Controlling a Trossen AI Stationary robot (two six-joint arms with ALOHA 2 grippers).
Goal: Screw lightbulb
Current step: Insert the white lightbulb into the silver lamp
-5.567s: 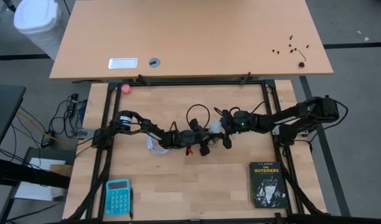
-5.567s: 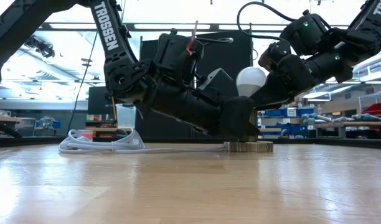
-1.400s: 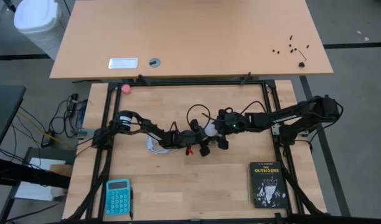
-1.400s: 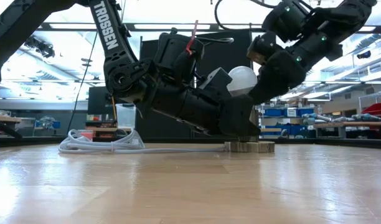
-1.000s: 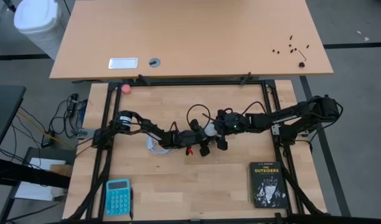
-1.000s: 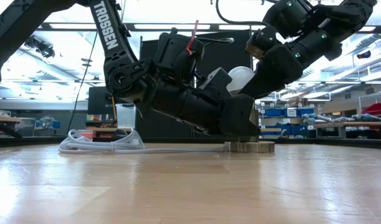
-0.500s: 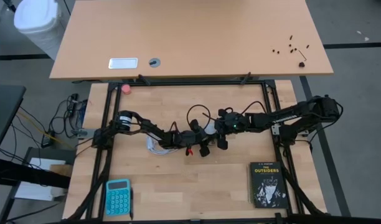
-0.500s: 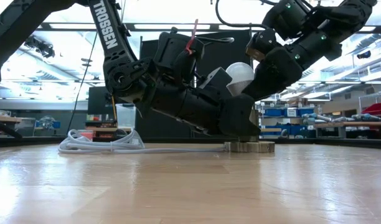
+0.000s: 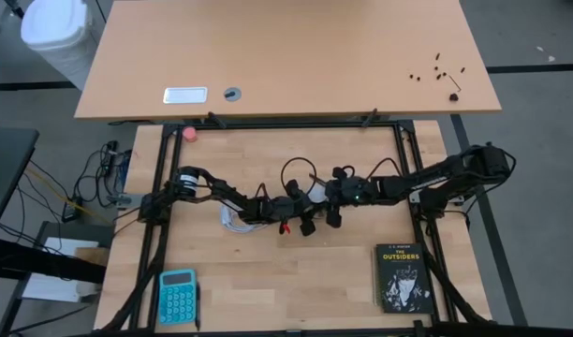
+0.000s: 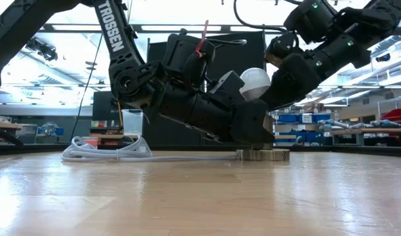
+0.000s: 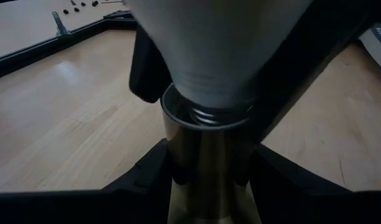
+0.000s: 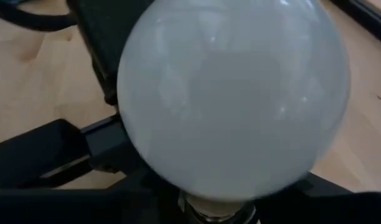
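The white lightbulb (image 10: 255, 82) stands upright at the middle of the table. Its threaded base (image 11: 206, 113) is in the mouth of a brass socket tube (image 11: 203, 155). The socket stands on a round disc (image 10: 263, 155) with a white cord (image 10: 109, 152) trailing toward the left. My left gripper (image 9: 301, 208) reaches in low from the left and is shut on the socket. My right gripper (image 9: 326, 195) comes from the right, slanting down, and is shut on the lightbulb's neck. My left gripper pinches the socket's brass tube (image 11: 178, 163) between its two fingers, just below the tube's mouth. It comes from the table's left, slanting slightly down. The socket stands upright with its disc on the table. My right gripper holds the lightbulb by its narrow neck, with a dark finger on either side. It comes from the table's right, slanting down. The lightbulb stands upright with its screw base in the socket's mouth. The pads themselves are hidden behind the globe.
A black book (image 9: 402, 277) lies at the near right. A blue calculator (image 9: 177, 296) lies at the near left, and a pink ball (image 9: 189, 133) at the far left corner. The coiled white cord (image 9: 232, 218) lies beside my left arm. Black frame rails (image 9: 408, 150) run around the table.
My right gripper has rolled a little about the lightbulb, and its hand has barely shifted. More of the globe shows in the low view now than a second ago. The lightbulb and socket stay where they were.
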